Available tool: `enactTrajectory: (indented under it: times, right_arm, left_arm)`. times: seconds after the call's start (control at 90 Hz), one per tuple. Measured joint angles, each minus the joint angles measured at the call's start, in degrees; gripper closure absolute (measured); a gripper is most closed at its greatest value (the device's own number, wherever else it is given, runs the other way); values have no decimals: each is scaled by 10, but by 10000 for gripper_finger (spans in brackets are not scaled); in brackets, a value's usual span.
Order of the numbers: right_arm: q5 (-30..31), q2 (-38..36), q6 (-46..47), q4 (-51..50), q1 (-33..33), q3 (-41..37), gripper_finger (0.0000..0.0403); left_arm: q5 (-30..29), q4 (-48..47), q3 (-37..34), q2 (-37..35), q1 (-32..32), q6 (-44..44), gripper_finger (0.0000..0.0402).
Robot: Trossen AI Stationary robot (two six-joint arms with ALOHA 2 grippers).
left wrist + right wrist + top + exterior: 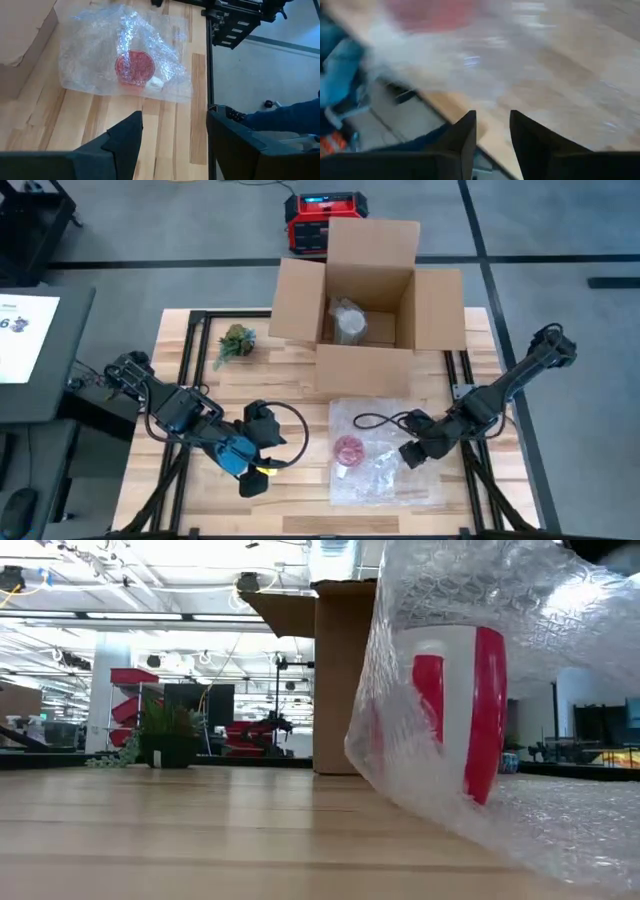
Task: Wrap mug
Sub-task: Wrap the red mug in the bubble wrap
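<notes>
Right now our right claw sits low at the edge of the bubble wrap, on the side away from the left arm, with its jaws a narrow gap apart and nothing clearly caught between them. Just beside it, the red-and-white mug stands upright on the wrap, with a loose fold already draped over it, as the low view shows. Nearer the cardboard box than the mug, a black cable loops across the sheet. Our left claw waits with its jaws spread, well apart from the mug across the worktop. We judge the wrapping as barely begun: next we need to pinch the sheet's free edge and fold it over the mug.
</notes>
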Motion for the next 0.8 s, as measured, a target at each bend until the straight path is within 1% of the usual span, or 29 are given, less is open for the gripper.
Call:
enactTrajectory:
  times: [0.1, 0.189, 0.267, 0.389, 0.489, 0.611, 0.733, 0.8]
  right_arm:
    - [1, 45, -64, -2, -2, 70, 318]
    - [0, 103, -124, -4, -15, 140, 334]
    - [-9, 163, -184, -26, -36, 210, 350]
    - [-14, 264, -267, -100, -78, 317, 382]
    - [-24, 333, -302, -159, -110, 387, 399]
    - [-50, 397, -326, -217, -139, 430, 399]
    - [-74, 440, -347, -225, -153, 431, 402]
    - [-75, 457, -359, -226, -155, 431, 402]
  left_arm:
    - [1, -2, 0, -1, -3, 0, 201]
    - [0, -2, 0, -2, -3, 1, 201]
    - [-1, -5, 0, -5, -5, 6, 201]
    - [-15, -21, 0, -7, -5, 12, 201]
    - [-20, -39, 0, -6, -5, 8, 201]
    - [-18, -48, 0, -7, -5, -2, 201]
    - [-15, -57, 0, -22, -13, -15, 201]
    - [-15, -57, 0, -32, -13, -17, 201]
